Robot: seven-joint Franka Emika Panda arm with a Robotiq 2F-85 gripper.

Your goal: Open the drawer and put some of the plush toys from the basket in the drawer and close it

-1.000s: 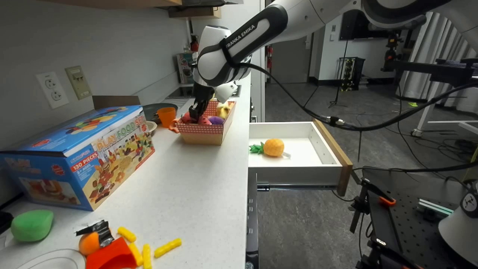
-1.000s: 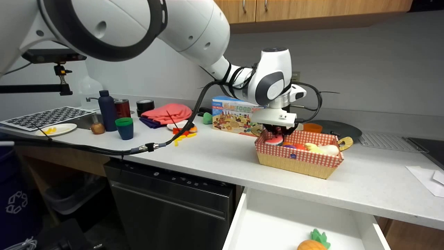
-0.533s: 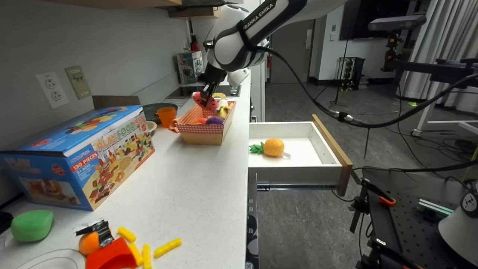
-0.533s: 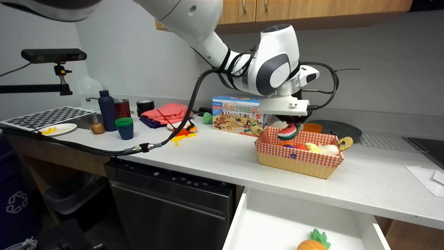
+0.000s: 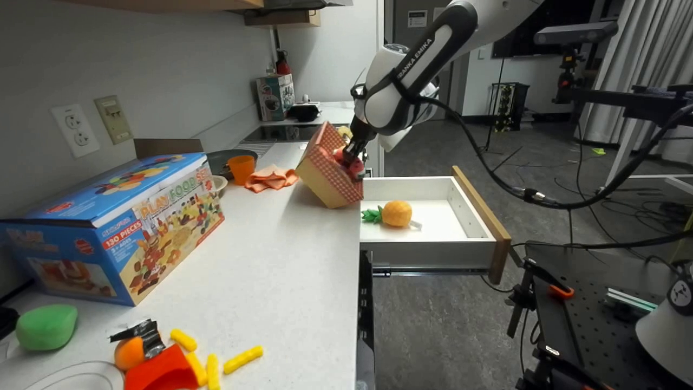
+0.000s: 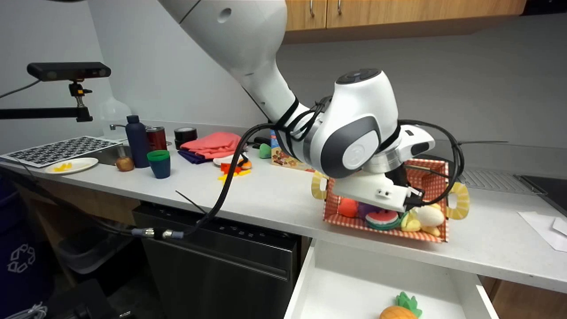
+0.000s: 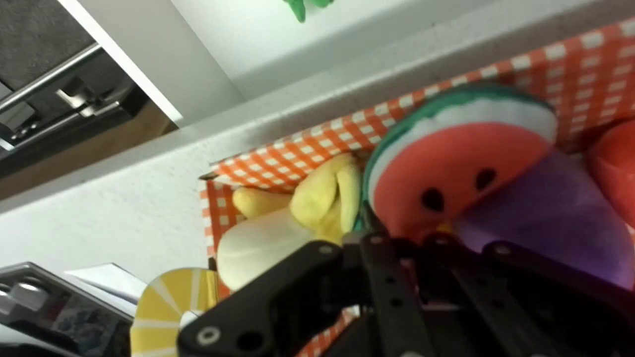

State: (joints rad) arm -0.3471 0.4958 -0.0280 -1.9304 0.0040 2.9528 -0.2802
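Gripper (image 7: pixel 406 229) pinching watermelon plush (image 7: pixel 456 163), jaws nearly together, inside tilted basket (image 5: pixel 325 177)

3 views of basket (image 5: pixel 323 181) (wrist closest)

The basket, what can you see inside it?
A watermelon gripped by the pincer, a purple toy, a red toy and yellow-and-white plush. What lies beneath them or behind the pincer can't be seen.
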